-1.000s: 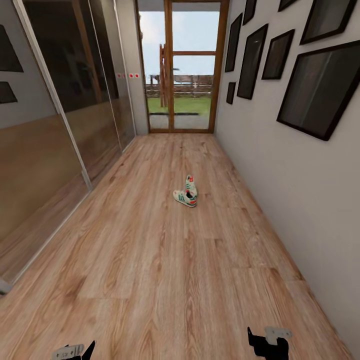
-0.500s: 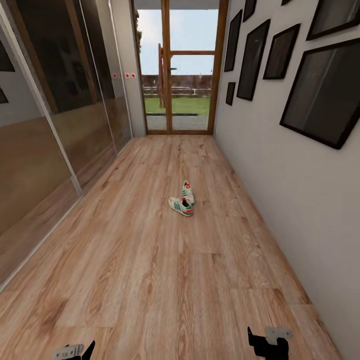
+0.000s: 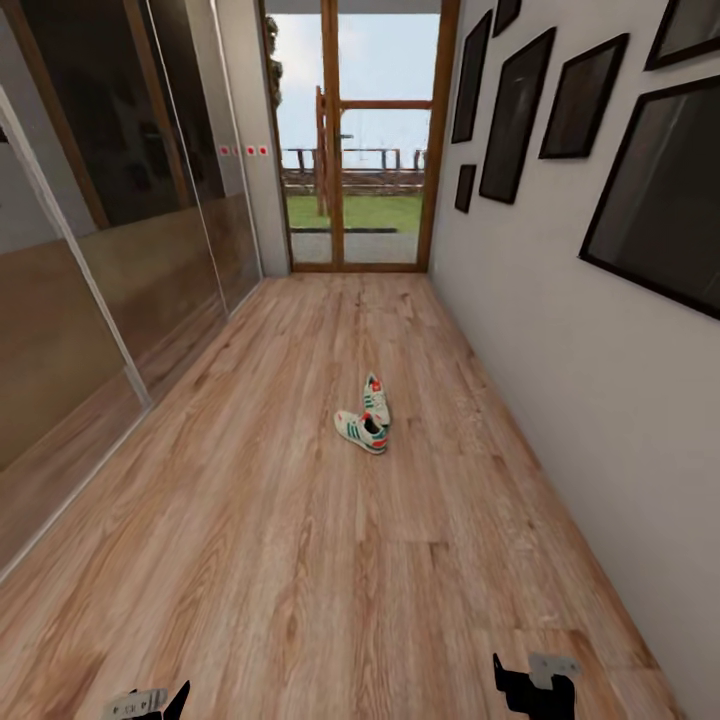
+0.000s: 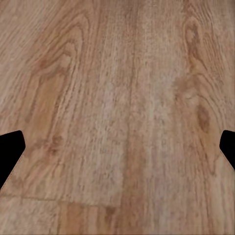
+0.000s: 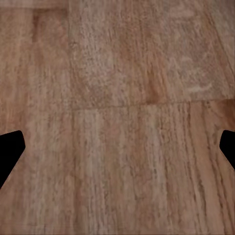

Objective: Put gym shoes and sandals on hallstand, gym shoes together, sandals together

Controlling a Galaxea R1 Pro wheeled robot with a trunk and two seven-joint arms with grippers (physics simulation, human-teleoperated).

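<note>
A: So, the two gym shoes lie touching on the corridor floor, at twelve o'clock, well ahead.

B: Left gripper and right gripper spread wide, empty. Risk?

A: Rolling in too far could kick them. Red tongue labels unreadable

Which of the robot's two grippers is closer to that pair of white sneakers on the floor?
Right, though only slightly. The gym shoes lie far ahead on the corridor floor. The right gripper sits low, somewhat right of their line; the left gripper sits low, further off to their left.
</note>
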